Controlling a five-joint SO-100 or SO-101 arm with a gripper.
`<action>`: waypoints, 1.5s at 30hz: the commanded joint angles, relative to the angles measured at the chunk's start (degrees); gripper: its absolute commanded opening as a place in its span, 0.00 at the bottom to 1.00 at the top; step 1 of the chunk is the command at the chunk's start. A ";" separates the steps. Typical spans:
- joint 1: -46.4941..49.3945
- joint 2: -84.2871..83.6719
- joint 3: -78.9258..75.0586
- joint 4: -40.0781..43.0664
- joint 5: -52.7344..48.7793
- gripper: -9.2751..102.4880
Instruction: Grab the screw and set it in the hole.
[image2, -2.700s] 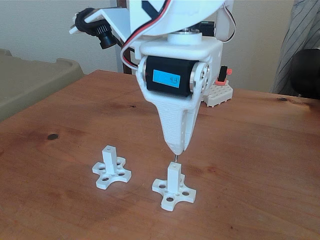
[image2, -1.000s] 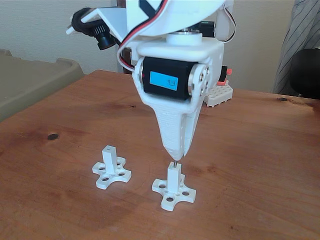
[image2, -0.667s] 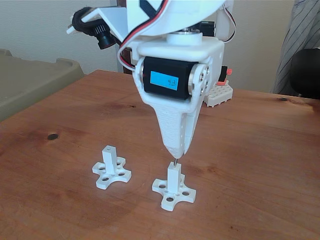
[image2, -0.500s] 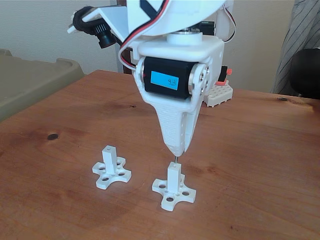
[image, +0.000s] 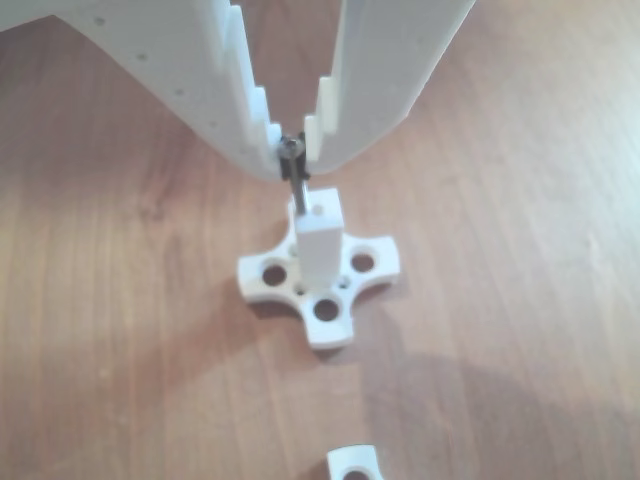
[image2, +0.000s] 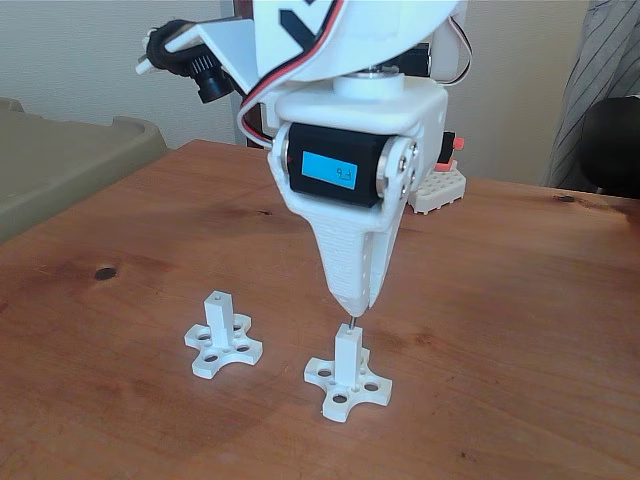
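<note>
1. Fixed view, left side: a second cross-shaped white plastic base with a square post (image2: 222, 340) stands free on the brown wooden surface (image2: 520, 330), its top hole unfilled and well apart from the arm. A dark knot marks the wood further left, and a beige padded object (image2: 60, 165) sits beyond the surface edge.

2. Centre of the same view: the white two-finger gripper (image2: 352, 305) points straight down over the nearer cross-shaped white base and post (image2: 346, 375). The fingers (image2: 345, 270) are clenched on the small thin silver metal screw (image2: 351, 323), whose shaft hangs upright with its tip at the post's top face.

3. In the other view the screw (image: 293, 180) is pinched by its head between the stepped fingertips (image: 262, 145), and its tip meets the post (image: 318, 240) just left of the small round hole in the end face (image: 317, 211). I cannot tell whether the tip has entered; it looks set slightly off the opening.

4. My judgement: the grab is done and the insertion step is in hand. The next move calls for a small sideways correction toward the hole, a straight lowering with the screw kept upright, then a release.

5. Right side of the fixed view: a white studded block with a red part (image2: 440, 180) rests at the far edge, before a plain pale wall. A striped curtain (image2: 590, 90) shows at the edge.
</note>
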 joint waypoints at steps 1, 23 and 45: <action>0.09 0.62 -4.66 -1.14 0.35 0.04; 0.97 0.18 -5.01 -1.67 0.62 0.04; 1.32 0.70 -5.10 -0.26 1.23 0.09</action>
